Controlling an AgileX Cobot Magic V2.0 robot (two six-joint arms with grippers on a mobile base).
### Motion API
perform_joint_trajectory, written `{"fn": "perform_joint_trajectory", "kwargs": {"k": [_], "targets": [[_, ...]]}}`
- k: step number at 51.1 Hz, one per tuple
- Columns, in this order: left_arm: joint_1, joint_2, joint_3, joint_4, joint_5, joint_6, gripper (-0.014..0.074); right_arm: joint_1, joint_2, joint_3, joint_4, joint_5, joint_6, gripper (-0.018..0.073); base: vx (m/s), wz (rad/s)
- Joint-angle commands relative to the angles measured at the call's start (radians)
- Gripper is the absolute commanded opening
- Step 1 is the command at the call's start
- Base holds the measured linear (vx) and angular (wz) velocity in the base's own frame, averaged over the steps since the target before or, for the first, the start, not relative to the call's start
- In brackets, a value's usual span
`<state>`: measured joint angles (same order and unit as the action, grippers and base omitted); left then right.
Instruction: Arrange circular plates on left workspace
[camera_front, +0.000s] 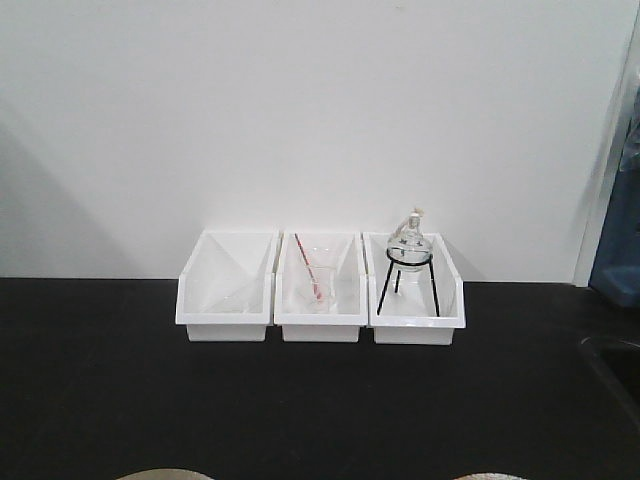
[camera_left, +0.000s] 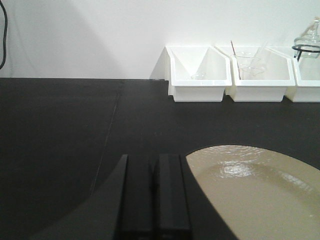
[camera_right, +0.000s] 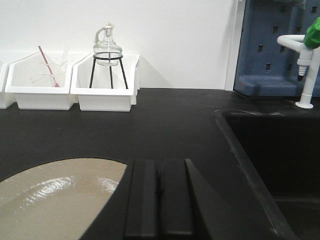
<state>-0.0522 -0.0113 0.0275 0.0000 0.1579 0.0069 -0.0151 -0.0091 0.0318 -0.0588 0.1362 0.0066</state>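
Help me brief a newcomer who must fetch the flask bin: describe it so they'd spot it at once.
Along the white wall at the back of the black countertop stands a row of three white bins. Take the rightmost bin, the one nearest the sink. It alone holds a round glass flask on a black wire tripod; the middle bin holds glassware and a red rod.

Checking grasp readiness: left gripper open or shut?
Shut: the left gripper has fingers pressed together, nothing between; plate lies beside it.

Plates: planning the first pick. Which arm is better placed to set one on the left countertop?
Probably left: its claw sits beside a plate, bare countertop to its left.
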Motion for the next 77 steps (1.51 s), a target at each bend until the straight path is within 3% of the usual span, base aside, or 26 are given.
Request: {"fn": "perform_joint_trajectory", "kwargs": {"k": [1, 35, 39, 44, 48, 54, 63, 68, 77], "targets": [[-0.004, -0.015, 0.020, -0.012, -0.083, -0.007, 0.0000, -0.006, -0.014, 0.018, -0.002, -0.077, -0.007, -0.0002, 0.09, 0.03], [-0.004, -0.015, 0.020, -0.011, -0.090, 0.007, 0.0000, -0.006, -0.014, 0.018, -0.002, -0.077, -0.007, -0.0002, 0.02, 0.01], [-0.004, -0.015, 0.020, -0.011, -0.137, 0.007, 0.0000, -0.006, -0.014, 0.018, -0.002, -0.108, -0.007, -0.0002, 0.00, 0.00], [-0.004, -0.015, 0.019, -0.012, -0.241, 0.003, 0.0000, -0.006, -0.014, 0.016, 0.018, -0.273, 0.006, -0.0002, 0.00, 0.00], [-0.004, -0.015, -0.004, -0.034, -0.337, -0.054, 0.0000, -0.005, -0.013, -0.019, 0.052, -0.344, 0.053, -0.0002, 0.00, 0.00], [-0.005, -0.011, -0.133, -0.061, -0.323, -0.158, 0.0000, -0.005, 0.028, -0.182, 0.051, -0.252, 0.055, -0.0002, 0.00, 0.00], [-0.005, 0.147, -0.368, -0.030, -0.182, -0.140, 0.0000, -0.005, 0.247, -0.481, 0.054, -0.085, 0.056, -0.0002, 0.00, -0.01], [-0.005, 0.310, -0.481, -0.044, -0.077, -0.140, 0.0000, -0.005, 0.411, -0.635, 0.106, 0.056, 0.056, -0.0002, 0.00, 0.00], [-0.005, 0.633, -0.656, -0.186, 0.148, -0.109, 0.0000, -0.005, 0.725, -0.872, 0.276, 0.377, 0.008, -0.0002, 0.00, 0.00]]}}
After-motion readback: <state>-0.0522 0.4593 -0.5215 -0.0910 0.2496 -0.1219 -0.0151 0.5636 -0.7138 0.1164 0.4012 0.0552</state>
